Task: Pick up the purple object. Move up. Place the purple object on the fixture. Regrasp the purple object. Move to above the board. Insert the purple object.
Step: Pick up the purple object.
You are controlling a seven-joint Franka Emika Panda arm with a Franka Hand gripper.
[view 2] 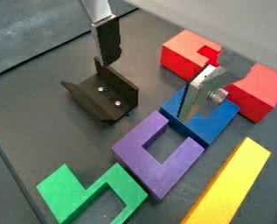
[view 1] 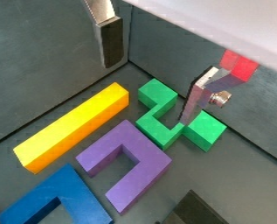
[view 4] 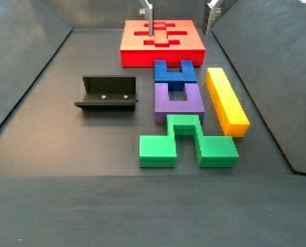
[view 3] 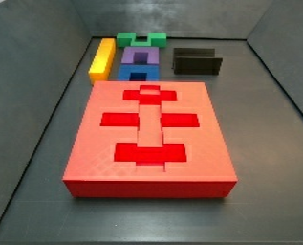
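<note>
the purple object point(view 4: 179, 97) lies flat on the dark floor, untouched, in a row of pieces: blue notched block point(view 4: 175, 71) on the board side, green block point(view 4: 185, 141) on the other, yellow bar point(view 4: 226, 98) just beside it. its long axis runs along that row, prongs pointing toward the blue block, base toward the green.

the board point(view 3: 150, 135) fills the middle of the floor. the fixture point(view 4: 106, 95) stands empty, apart from the row, on the side away from the yellow bar.

gripper point(view 2: 152, 72): jaws wide, nothing between the fingers point(view 2: 109, 41). judged from both wrist views it hangs well above the pieces, with the purple object point(view 2: 159, 152) below and a little off from the midpoint between the pads, toward the camera side. so step one, the pick, is not yet begun. the coming move calls for centring over the purple block, then descent.

hard to see: in a side view only the fingertips point(view 4: 148, 9) show at the top edge; arm cut off. one side view shows no gripper at all. height above the floor cannot be read.
</note>
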